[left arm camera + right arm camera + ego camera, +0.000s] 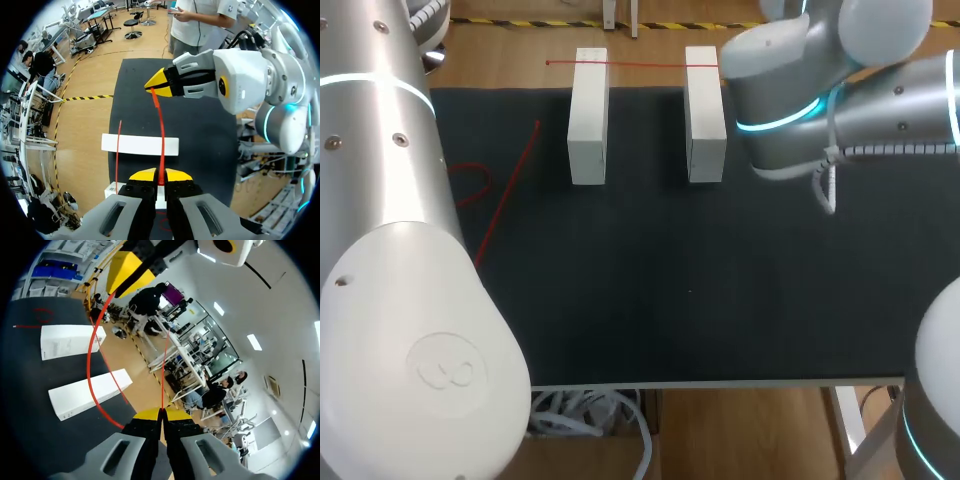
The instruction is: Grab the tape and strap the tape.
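The grabbing part looked done. The left gripper (160, 175) had its two yellow tips pressed tight on the thin red tape (160, 125). The right gripper (161, 414) was pinched on the same tape too. So each arm held a bit of it.

In the left wrist view the tape ran through the air from one gripper to the other, with a soft bend in it. It was up above the flat black mat (700, 290), not lying on it. More tape hung down in a long curve. A small red loop (470, 185) lay on the mat near the left side.

A long white block (588, 115) stood on the mat, and a second white block (705, 115) stood beside it, a little apart. The held tape passed over them, but I could not tell if it touched them.

The strapping part did not look done. I think the arms had yet to bring the tape down and pull it snug across the blocks.
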Controlling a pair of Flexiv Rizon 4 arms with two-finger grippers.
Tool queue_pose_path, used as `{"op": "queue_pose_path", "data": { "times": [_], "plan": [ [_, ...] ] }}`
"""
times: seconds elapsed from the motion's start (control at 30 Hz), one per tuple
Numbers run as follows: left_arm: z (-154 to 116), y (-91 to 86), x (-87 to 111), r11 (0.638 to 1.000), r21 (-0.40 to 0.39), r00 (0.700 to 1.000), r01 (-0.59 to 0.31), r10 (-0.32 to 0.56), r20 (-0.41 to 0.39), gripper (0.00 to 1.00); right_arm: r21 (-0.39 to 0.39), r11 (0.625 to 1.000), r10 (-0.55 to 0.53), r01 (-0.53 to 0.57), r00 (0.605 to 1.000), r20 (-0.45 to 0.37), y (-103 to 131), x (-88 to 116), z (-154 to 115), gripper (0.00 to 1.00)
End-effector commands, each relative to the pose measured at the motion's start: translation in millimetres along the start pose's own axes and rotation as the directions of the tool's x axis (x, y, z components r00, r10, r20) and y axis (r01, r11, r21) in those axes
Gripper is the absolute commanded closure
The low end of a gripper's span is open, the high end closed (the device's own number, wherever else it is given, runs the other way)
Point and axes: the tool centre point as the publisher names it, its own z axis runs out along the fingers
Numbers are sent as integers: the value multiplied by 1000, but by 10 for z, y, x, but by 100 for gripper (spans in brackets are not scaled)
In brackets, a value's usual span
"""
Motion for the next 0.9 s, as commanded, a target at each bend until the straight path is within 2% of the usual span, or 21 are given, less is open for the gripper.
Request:
{"op": "queue_pose_path", "data": {
  "times": [0.03, 0.2, 0.4, 0.9],
  "plan": [
    [-23, -24, -32, 1000, -9, 1000, 0, 0, -9, 100, -27, 999, -27, 29, 998, 55, -48, 52, 16, 100],
    [-23, -24, -32, 1000, -9, 1000, 0, 0, -9, 100, -27, 998, -54, 57, 993, 102, -29, -5, 32, 100],
    [-23, -24, -32, 1000, -9, 1000, 0, 0, -9, 100, -16, 999, -42, 44, 993, 111, -20, -61, 94, 100],
    [-23, -24, -32, 1000, -9, 1000, 0, 0, -9, 100, -51, 997, -47, 52, 993, 104, 95, 44, 43, 100]
  ]
}}
